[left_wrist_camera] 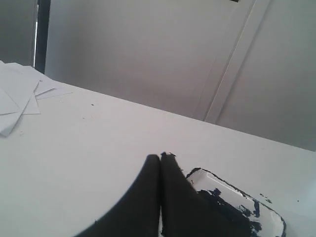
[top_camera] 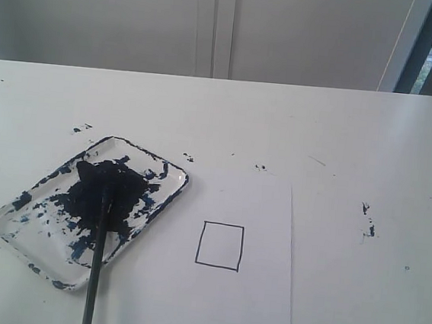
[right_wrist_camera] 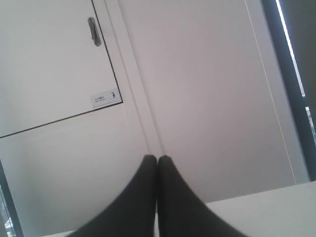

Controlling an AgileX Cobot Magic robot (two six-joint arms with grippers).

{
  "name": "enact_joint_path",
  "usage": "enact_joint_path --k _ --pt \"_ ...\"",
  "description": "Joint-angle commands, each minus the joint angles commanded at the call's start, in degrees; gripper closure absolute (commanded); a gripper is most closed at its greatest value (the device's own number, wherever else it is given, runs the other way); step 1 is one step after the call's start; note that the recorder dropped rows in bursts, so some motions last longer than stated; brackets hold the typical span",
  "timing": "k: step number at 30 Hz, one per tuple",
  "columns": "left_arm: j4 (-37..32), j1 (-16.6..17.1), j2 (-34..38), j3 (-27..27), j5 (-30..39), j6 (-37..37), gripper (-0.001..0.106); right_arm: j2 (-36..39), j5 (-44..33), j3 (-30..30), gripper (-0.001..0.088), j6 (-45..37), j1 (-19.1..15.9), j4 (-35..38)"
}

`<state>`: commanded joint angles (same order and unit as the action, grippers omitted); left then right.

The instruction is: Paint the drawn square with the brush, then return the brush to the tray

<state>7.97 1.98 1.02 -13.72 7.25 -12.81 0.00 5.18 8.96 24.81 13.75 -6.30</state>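
Open room far and right; tray and brush crowd the near left.
The bench (top_camera: 341,136) lies open across its far half and right side, marked only by flat paint specks (top_camera: 370,231), so a hand could pass low there. The tray (top_camera: 171,167) sits at the near left, and the brush (top_camera: 95,273) lies in it with its handle running out over the near rim, barring a low sweep. Just right of the tray, the flat paper sheet (top_camera: 265,213) with the drawn square (top_camera: 219,246) is open from above.
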Motion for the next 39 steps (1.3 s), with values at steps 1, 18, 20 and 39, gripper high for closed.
enact_joint_path --k 1,18,20,39 --pt "0.0 0.0 0.71 -1.4 0.7 0.13 0.105 0.0 -1.86 1.32 0.0868 0.0 0.0 0.0" --pt "5.18 -1.47 12.45 -13.18 12.81 25.71 0.105 16.64 -47.64 23.33 0.0868 -59.83 3.4 33.61" --pt "5.33 -1.56 12.45 -13.18 12.09 25.3 0.105 17.33 -46.45 23.56 0.0868 -60.66 3.4 33.85" --pt "9.97 -1.56 12.45 -12.98 22.8 25.87 0.105 45.11 -54.36 23.56 0.0868 -83.56 3.91 75.24"
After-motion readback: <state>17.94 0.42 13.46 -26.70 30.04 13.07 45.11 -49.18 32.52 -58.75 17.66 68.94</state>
